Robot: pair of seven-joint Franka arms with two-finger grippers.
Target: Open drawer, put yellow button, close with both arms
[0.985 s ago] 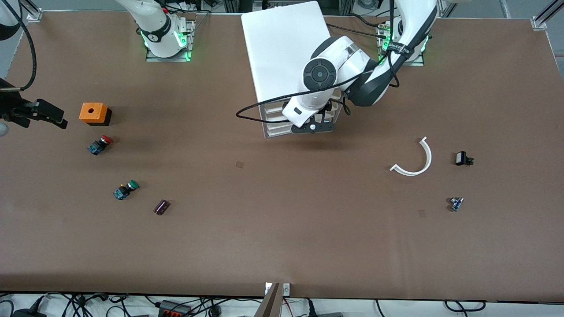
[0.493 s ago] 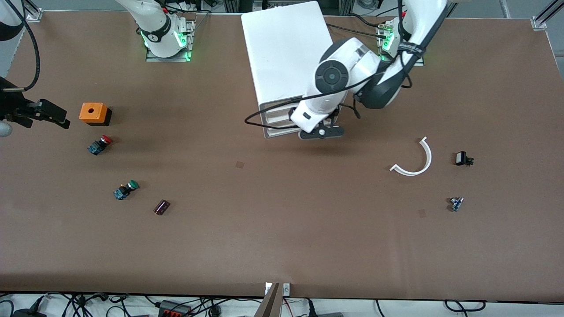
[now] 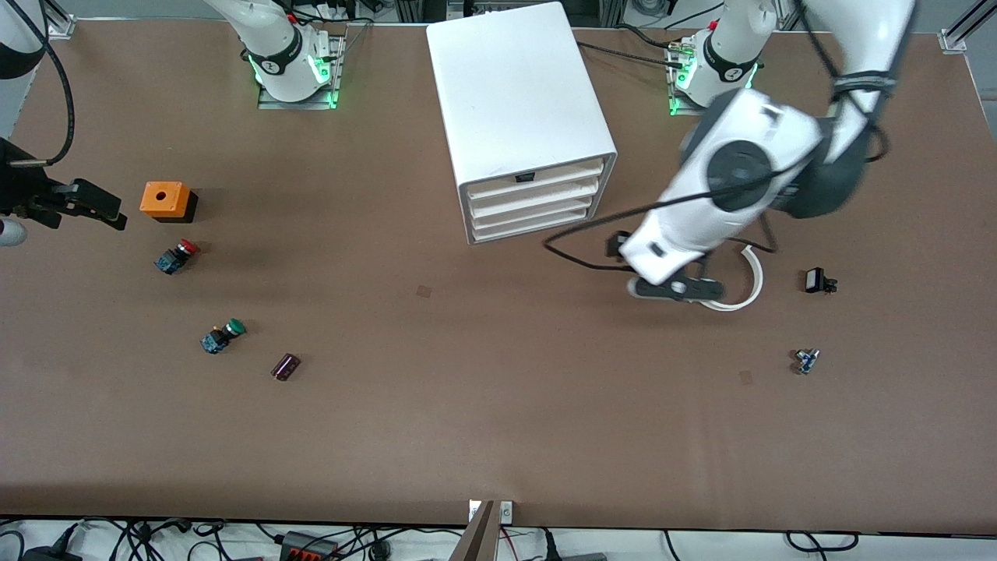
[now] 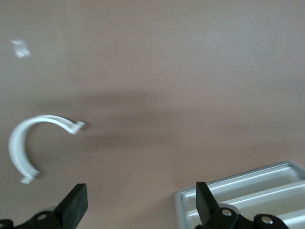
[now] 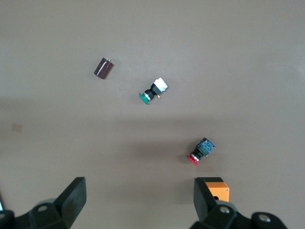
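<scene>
1. Left gripper (image 3: pixel 676 288) up over the table beside the white arc (image 3: pixel 749 269), fingers (image 4: pixel 76 204) apart, empty
2. Right gripper (image 3: pixel 82 204) waits at the right arm's end near the orange box (image 3: pixel 165 199), fingers apart, empty
3. Drawer (image 3: pixel 531 176) shut; yellow button not visible

The front view looks down from high across the counter (image 3: pixel 498 436), facing both arm bases along its top edge and taking in the whole surface; the left wrist view looks straight down from just above its own jaws, close to the counter, and shares with the front view the white curved strip (image 4: pixel 28 143) (image 3: pixel 752 284) and a corner of the cabinet (image 4: pixel 248 195) (image 3: pixel 514 117); the right wrist view hangs higher, sharing the orange box (image 5: pixel 214 186) (image 3: pixel 165 199), red-capped button (image 5: pixel 200 151) (image 3: pixel 176 255) and green-capped button (image 5: pixel 153 91) (image 3: pixel 223 335).
</scene>
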